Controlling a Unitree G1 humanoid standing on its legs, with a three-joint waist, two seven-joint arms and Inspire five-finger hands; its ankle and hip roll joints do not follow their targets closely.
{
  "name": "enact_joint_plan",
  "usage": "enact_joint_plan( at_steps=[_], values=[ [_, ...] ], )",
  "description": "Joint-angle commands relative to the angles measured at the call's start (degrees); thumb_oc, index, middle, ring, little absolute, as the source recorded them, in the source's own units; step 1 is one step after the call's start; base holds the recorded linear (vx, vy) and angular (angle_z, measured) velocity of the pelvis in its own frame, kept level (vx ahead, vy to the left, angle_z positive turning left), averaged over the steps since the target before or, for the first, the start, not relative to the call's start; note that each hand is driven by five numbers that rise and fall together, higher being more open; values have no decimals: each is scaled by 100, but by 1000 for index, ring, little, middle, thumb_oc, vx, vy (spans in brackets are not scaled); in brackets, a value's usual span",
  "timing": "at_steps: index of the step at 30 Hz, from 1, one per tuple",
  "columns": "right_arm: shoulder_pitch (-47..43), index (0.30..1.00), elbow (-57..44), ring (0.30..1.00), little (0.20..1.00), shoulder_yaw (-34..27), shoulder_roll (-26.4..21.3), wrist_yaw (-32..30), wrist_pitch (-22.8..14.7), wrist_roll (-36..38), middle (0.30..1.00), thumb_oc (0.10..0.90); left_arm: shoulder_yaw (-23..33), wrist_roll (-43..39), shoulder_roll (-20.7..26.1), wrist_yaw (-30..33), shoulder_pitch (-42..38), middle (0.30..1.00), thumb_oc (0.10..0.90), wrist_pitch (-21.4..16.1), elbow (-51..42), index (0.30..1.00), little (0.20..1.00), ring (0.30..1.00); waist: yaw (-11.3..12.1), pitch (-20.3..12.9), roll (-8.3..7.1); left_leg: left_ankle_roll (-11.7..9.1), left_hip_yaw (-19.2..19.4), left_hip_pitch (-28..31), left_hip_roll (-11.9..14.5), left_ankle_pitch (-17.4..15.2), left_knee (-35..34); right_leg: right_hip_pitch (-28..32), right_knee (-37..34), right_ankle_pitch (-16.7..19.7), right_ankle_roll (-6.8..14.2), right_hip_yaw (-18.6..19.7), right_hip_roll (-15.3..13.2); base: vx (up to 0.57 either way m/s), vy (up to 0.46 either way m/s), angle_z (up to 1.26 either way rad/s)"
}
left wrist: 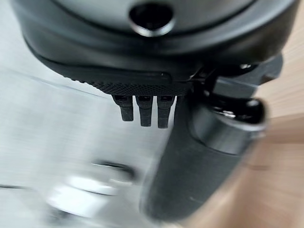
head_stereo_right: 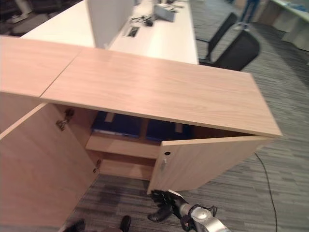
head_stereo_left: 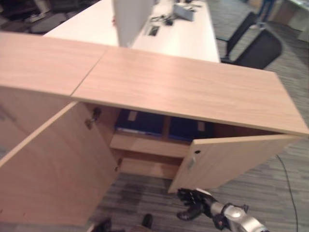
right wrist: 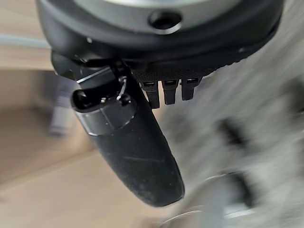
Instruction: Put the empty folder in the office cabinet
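the cabinet [head_stereo_left: 193, 92] stood with both doors open, and dark blue folders [head_stereo_left: 140, 122] already sat on the upper shelf, up and left of the right hand [head_stereo_left: 193, 204]. that hand hung low by the right door's [head_stereo_left: 227, 162] bottom edge, fingers loosely spread, holding nothing. the left hand [left wrist: 156, 90] looked empty and relaxed too.

Silver-grey forearm, dark robot hand [head_stereo_left: 193, 205] w/ black fingers, ribbed black pad, round screw hole
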Motion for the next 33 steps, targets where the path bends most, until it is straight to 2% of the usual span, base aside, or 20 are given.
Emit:
enact_joint_plan(
  at_steps=[1, 2, 3, 4, 5, 7, 10, 13, 17, 18, 21, 22, 25, 27, 29, 33],
  values=[
    [-590, 900, 104, 900, 900, -105, 450, -110, -518, -16, 900, 800, -305, -426, -260, -287, -446, 900, 800, 133, 1008, 900, 900, 900, 82, -29, -227, -280, 743, -165, 529, -461, 318, -105, 89, -515, 114, -274, -235, -27, 8, 220],
    [-590, 900, 104, 900, 900, -105, 450, -110, -518, -16, 900, 800, -305, -426, -260, -287, -446, 900, 800, 133, 1008, 900, 900, 900, 82, -29, -227, -280, 743, -165, 529, -461, 318, -105, 89, -515, 114, -274, -235, 8, 128, 192],
    [-463, 900, 982, 900, 900, -177, 736, -107, -300, -614, 900, 800, -76, -560, -141, -329, -686, 900, 800, 365, 1320, 900, 900, 900, -49, -149, -68, -398, 2483, -47, 1080, -180, 176, 75, 43, -449, 130, -865, -322, 41, 162, 85],
    [-452, 900, 1318, 900, 900, -187, 884, -157, -288, -861, 900, 800, -8, -335, -347, -243, -841, 900, 800, 397, 1903, 900, 900, 900, -79, -219, -50, -440, 2599, -26, 1135, -65, 97, 133, 54, -478, 97, -918, -323, 63, 169, 92],
    [-438, 900, 1379, 900, 900, -198, 985, -163, -340, -984, 900, 800, 155, -154, -536, -265, -938, 900, 800, 379, 2410, 900, 900, 900, -86, -261, -38, -452, 2584, -27, 1144, -58, 43, 171, 73, -497, 77, -974, -322, 103, 62, 164],
    [-404, 900, 2449, 900, 900, -448, 1420, -302, -354, -1343, 900, 800, 901, 322, -842, -106, -1434, 900, 800, 284, 4017, 900, 900, 900, -13, -460, -25, -417, 2377, -13, 1036, -119, -4, 296, 211, -566, 59, -1194, -405, 136, 103, 133],
    [-377, 900, 3476, 900, 900, -992, 1790, -606, -340, -1570, 900, 800, 1398, 466, -887, 49, -1649, 900, 800, 141, 4487, 900, 900, 900, 56, -577, 7, -290, 2136, 26, 813, -252, -24, 393, 464, -615, 98, -1353, -616, 153, 208, 100],
    [-209, 900, 4149, 900, 900, -2097, 1889, -976, -337, -1099, 900, 800, 1817, 107, -812, 285, -1655, 900, 800, -66, 4207, 900, 900, 900, 96, -719, 156, -117, 1779, 80, 430, -414, -24, 578, 723, -585, 232, -1631, -957, 159, 302, 69],
    [-9, 900, 4424, 900, 900, -2714, 1780, -1076, -321, -957, 900, 800, 2021, 61, -607, 434, -1583, 900, 800, -179, 3639, 900, 900, 900, 69, -799, 256, -28, 1566, 84, 190, -498, -24, 717, 790, -455, 389, -1816, -1154, 102, 202, 36],
    [74, 900, 4492, 900, 900, -2904, 1712, -1089, -298, -967, 900, 800, 2142, 64, -470, 524, -1509, 900, 800, -243, 3166, 900, 900, 900, 78, -815, 282, -11, 1518, 70, 128, -514, -24, 742, 785, -391, 441, -1859, -1203, 75, 149, 30],
    [199, 900, 4551, 900, 900, -3099, 1660, -1073, -281, -1002, 900, 800, 2332, 324, -175, 683, -1400, 900, 800, -276, 2546, 900, 900, 900, 73, -857, 278, 11, 1470, 58, 43, -543, -24, 782, 762, -257, 544, -1911, -1275, 61, 109, 22],
    [280, 900, 4568, 900, 900, -3204, 1617, -1078, -273, -1046, 900, 800, 2450, 679, 61, 754, -1343, 900, 800, -262, 2064, 900, 900, 900, 63, -881, 270, 23, 1451, 57, -5, -566, -24, 797, 745, -166, 601, -1920, -1306, 51, 84, 13],
    [414, 900, 4533, 900, 900, -3329, 1602, -1029, -249, -1102, 900, 800, 2762, 1439, 539, 995, -1432, 900, 800, -203, 1384, 900, 900, 900, -24, -920, 236, 46, 1463, 96, -72, -628, -24, 802, 723, -31, 692, -1856, -1364, 59, 81, -3],
    [445, 900, 4492, 900, 900, -3321, 1629, -994, -242, -1113, 900, 800, 2867, 1564, 625, 1035, -1461, 900, 800, -175, 1052, 900, 900, 900, -75, -933, 228, 48, 1500, 116, -80, -659, -24, 789, 706, 18, 716, -1808, -1385, 23, 43, -20],
    [479, 900, 4438, 900, 900, -3237, 1650, -939, -267, -1118, 900, 800, 2774, 1707, 786, 1003, -1675, 900, 800, -217, 792, 900, 900, 900, -229, -959, 196, 45, 1607, 156, -83, -702, -24, 748, 669, 122, 762, -1678, -1403, 26, 34, -27],
    [468, 900, 4459, 900, 900, -3194, 1624, -930, -295, -1145, 900, 800, 2395, 1409, 754, 739, -1906, 900, 800, -437, 1, 900, 900, 900, -400, -967, 178, 57, 1707, 210, -75, -756, -24, 706, 634, 195, 793, -1559, -1399, 8, 9, -22]
  ],
)
